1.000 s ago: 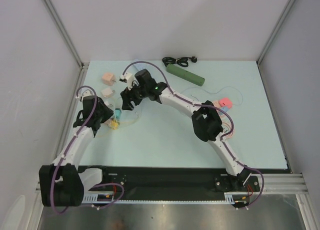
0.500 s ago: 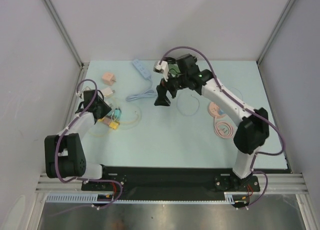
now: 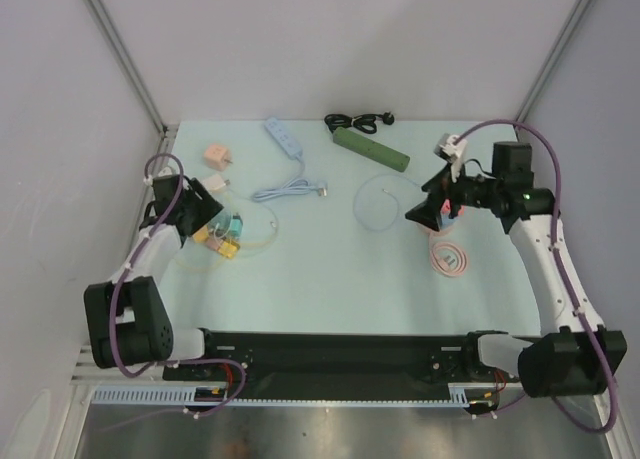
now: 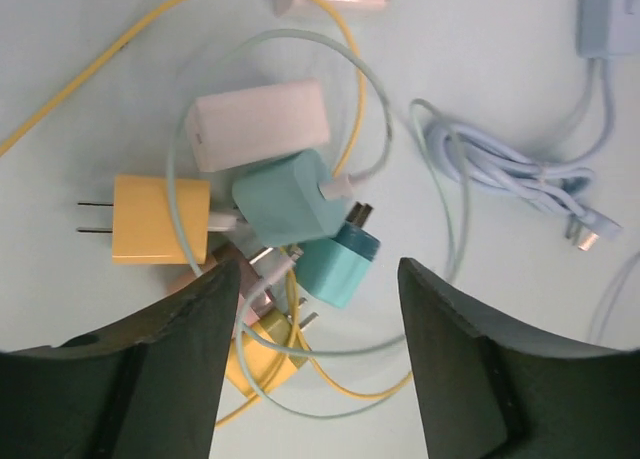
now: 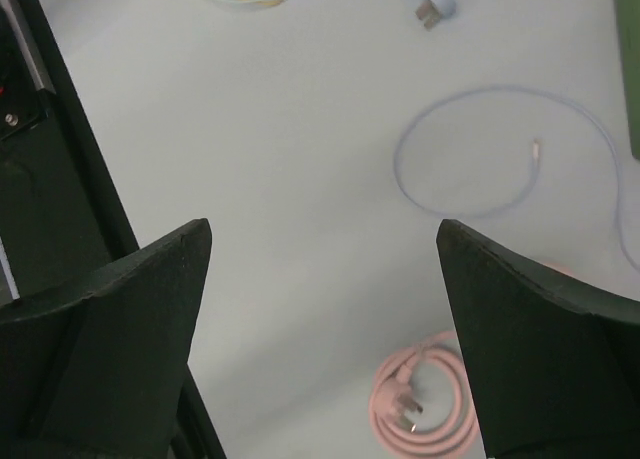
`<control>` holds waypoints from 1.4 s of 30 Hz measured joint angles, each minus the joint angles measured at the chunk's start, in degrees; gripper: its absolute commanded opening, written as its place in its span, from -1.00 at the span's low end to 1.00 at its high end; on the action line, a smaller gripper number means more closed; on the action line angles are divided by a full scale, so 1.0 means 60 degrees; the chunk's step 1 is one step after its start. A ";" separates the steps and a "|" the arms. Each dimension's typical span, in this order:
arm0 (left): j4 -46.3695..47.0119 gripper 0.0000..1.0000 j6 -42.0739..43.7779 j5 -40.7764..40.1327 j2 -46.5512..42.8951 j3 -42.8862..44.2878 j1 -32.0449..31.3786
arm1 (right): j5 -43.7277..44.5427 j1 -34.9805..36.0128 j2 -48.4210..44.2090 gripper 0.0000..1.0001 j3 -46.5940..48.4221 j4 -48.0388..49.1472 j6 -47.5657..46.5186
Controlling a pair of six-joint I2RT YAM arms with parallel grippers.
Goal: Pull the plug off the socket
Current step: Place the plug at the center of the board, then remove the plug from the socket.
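Your left gripper (image 4: 315,279) hung over the charger pile on the surface's (image 3: 330,279) left side, jaws apart and empty. The teal charger (image 4: 285,201) there had a white cable plug (image 4: 341,184) seated in it. The right gripper (image 5: 322,229) had its jaws wide, holding nothing.

Two slim arms of one make, left arm (image 3: 148,251) and right arm (image 3: 548,264): white shells on the long links, chunky matte-black housings at the joints. Black bases (image 3: 122,329), rounded and bulky, at the near edge. Purple cable (image 3: 497,125) in loose loops along each arm, from base up to wrist. Small white block (image 3: 447,145) at each wrist, with the purple cable running to it. Tiny green light (image 3: 527,194) on a black housing of the right arm. Fingers (image 4: 150,379) broad, dark and matte, smooth-faced, narrowing to blunt tips; same shape and finish on both arms.
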 measured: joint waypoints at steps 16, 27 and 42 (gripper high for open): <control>0.0739 0.99 0.0692 0.3279 -0.4819 -0.1137 -0.0831 | -0.0980 -0.4422 -0.1840 0.99 -0.2718 0.1038 0.0579; 0.2033 0.99 0.2025 0.2823 -0.3461 -0.0823 -0.6572 | -0.0918 -0.5723 -0.1625 0.99 -0.2969 0.1559 0.1304; 0.1198 0.99 0.4444 0.1974 0.5235 0.7413 -0.9992 | -0.1126 -0.6889 -0.1472 0.99 -0.3144 0.2142 0.2342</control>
